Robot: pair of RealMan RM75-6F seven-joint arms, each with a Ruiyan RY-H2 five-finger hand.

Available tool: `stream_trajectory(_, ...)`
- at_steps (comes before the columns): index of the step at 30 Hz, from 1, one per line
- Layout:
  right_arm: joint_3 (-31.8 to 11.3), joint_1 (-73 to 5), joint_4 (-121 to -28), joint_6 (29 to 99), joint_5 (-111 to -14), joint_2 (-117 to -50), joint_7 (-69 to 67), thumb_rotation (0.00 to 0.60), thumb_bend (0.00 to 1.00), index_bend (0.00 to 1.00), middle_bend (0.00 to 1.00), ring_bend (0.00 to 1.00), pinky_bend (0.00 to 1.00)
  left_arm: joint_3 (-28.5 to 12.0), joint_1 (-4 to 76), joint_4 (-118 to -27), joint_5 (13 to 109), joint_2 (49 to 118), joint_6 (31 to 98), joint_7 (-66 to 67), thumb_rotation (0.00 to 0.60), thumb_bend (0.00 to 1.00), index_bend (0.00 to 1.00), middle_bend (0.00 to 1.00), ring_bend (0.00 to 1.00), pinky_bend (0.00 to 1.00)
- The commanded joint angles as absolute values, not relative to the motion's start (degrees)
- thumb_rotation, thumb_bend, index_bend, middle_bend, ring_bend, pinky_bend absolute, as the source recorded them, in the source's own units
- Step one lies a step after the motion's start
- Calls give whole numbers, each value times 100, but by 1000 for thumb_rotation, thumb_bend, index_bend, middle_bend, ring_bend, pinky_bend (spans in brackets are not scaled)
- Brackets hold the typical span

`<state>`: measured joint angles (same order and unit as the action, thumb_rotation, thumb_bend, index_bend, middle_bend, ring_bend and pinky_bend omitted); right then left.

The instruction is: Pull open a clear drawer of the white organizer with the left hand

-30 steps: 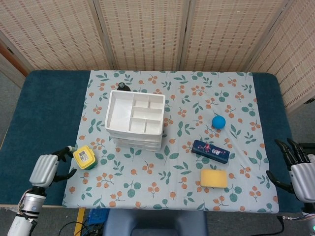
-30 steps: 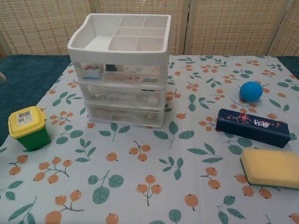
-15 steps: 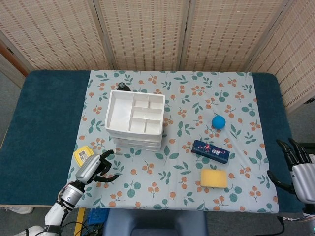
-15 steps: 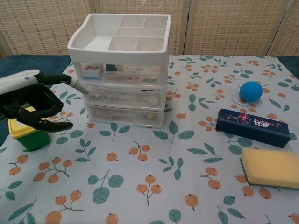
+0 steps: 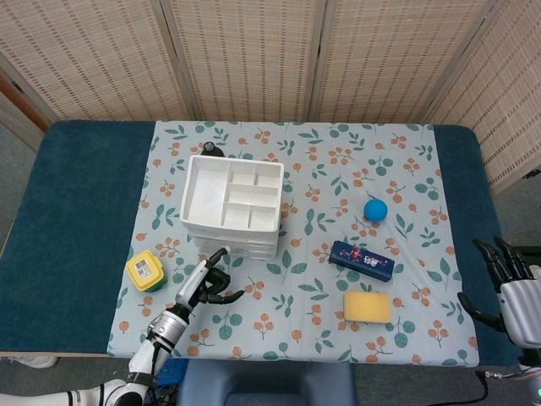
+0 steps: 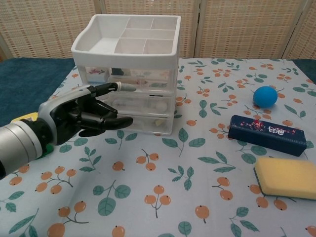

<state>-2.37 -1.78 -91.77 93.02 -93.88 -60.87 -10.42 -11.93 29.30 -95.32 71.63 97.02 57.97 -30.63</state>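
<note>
The white organizer [image 5: 231,207] [image 6: 129,49] stands on the floral cloth, with a divided tray on top and three clear drawers [image 6: 140,101] stacked below, all pushed in. My left hand [image 5: 205,283] [image 6: 81,114] hovers just in front of the drawer fronts, fingers apart and extended toward them, holding nothing. One finger reaches up near the top drawer; whether it touches is unclear. My right hand [image 5: 511,283] rests open at the table's right edge, far from the organizer.
A yellow-lidded green cup [image 5: 145,271] [image 6: 25,118] sits left of my left hand. A blue ball [image 5: 375,210], a dark blue box [image 5: 362,260] and a yellow sponge [image 5: 367,307] lie on the right. A black cap [image 5: 210,149] sits behind the organizer.
My left hand has swept from the table's left edge past the yellow-lidded cup to the front of the organizer's drawers. The right hand has stayed put.
</note>
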Motion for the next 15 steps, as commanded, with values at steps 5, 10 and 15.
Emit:
stream_trajectory(5,-236,-164,-9154,9301,-9359,-6098,-1064,600,289,0,132,14,73,-1449,2988,-9219,6732,10199,5835,-3100,600,208,183,942,1000,1000)
stream_trajectory(10,-234,-146,-9133,9311,-9340,-6100,-1087,600,289,0,132,14,73,-1551,2928,-9240,6595,10340,5913,-3196,600,208,183,942,1000,1000)
stream_trajectory(15,-231,-135,-9084,9301,-9313,-6120,-1140,600,289,0,132,14,73,-1617,2891,-9293,6567,10423,5932,-3300,600,208,183,942,1000,1000)
